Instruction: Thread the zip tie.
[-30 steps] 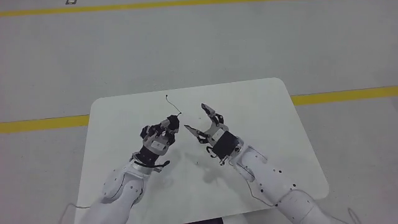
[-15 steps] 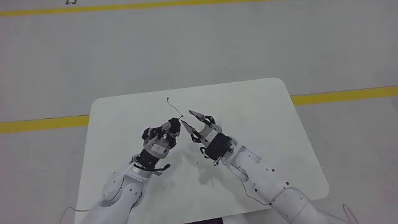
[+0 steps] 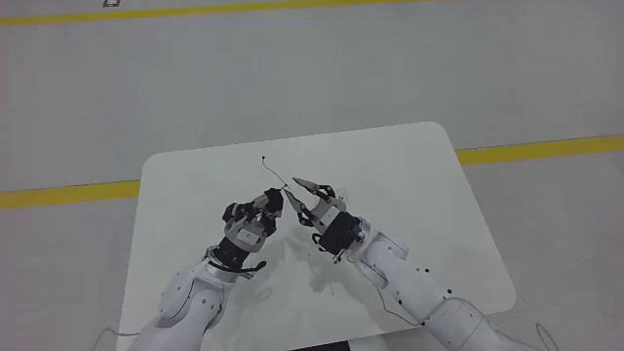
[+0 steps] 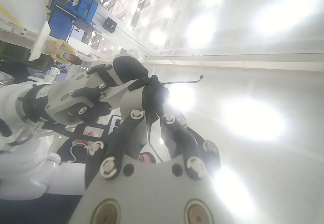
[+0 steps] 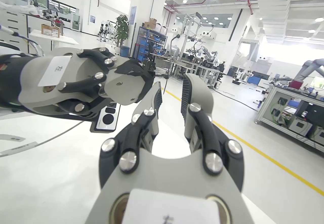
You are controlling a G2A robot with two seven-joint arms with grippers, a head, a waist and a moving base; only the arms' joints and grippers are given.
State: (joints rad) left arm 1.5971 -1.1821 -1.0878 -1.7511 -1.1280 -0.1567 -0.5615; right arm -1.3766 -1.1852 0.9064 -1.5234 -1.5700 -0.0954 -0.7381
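A thin black zip tie [image 3: 272,171] rises from my left gripper [image 3: 274,199], which is shut on it above the middle of the white table [image 3: 409,166]. In the left wrist view the black pads [image 4: 149,98] pinch the tie, and its free length [image 4: 182,81] ends in a small head. My right gripper [image 3: 292,188] is open, right beside the left one. In the right wrist view the tie's loose end [image 5: 165,87] hangs just beyond the gap of my right gripper [image 5: 173,80], with nothing clamped. The left gripper [image 5: 144,75] is close alongside.
Both grippers hover above the table's centre. Bare table top lies all around them, with the edges well away. Beyond the table is grey floor with yellow lines [image 3: 292,4].
My right gripper has moved left up to the left gripper and its fingers have narrowed. The left gripper has shifted slightly right, still holding the tie.
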